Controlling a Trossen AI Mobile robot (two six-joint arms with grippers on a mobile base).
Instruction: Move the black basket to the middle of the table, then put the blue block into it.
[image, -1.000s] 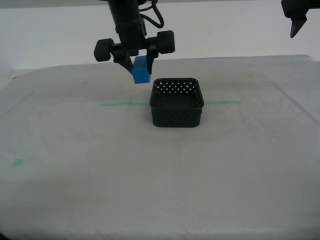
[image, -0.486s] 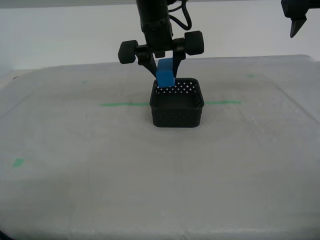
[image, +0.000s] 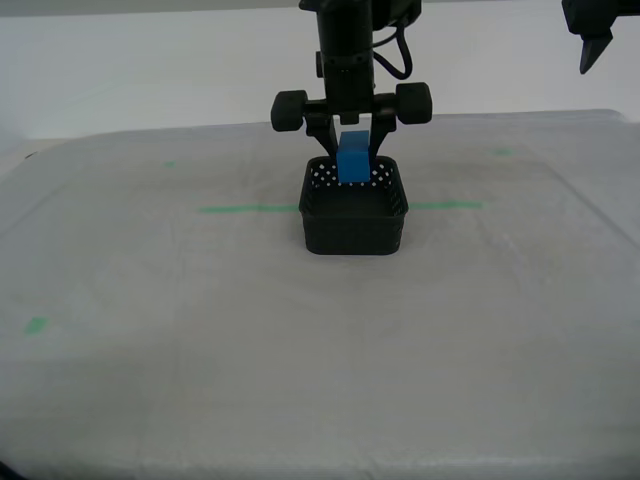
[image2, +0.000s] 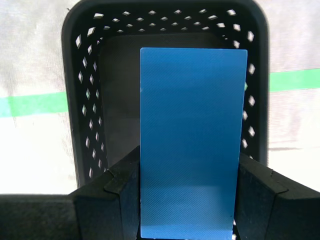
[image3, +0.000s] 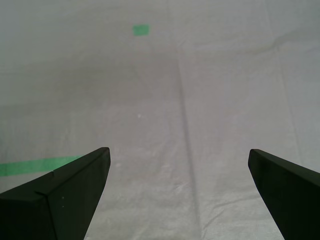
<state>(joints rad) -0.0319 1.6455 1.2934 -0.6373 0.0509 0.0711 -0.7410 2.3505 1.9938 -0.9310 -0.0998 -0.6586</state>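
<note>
Our second pincer (image: 354, 150) pinched the blue block (image: 353, 160) directly above the black basket (image: 353, 222), mid-bench (image: 200, 300). Our first pincer (image3: 180, 165) hung spread over bare cover, well apart.

no readable text, labels or numbers anywhere

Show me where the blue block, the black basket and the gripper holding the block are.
blue block (image2: 192, 140), second wrist view, middle of its broad face.
black basket (image: 354, 233), exterior view, front wall.
my second gripper (image: 352, 140), exterior view, between its fingertips, at the block.
</note>
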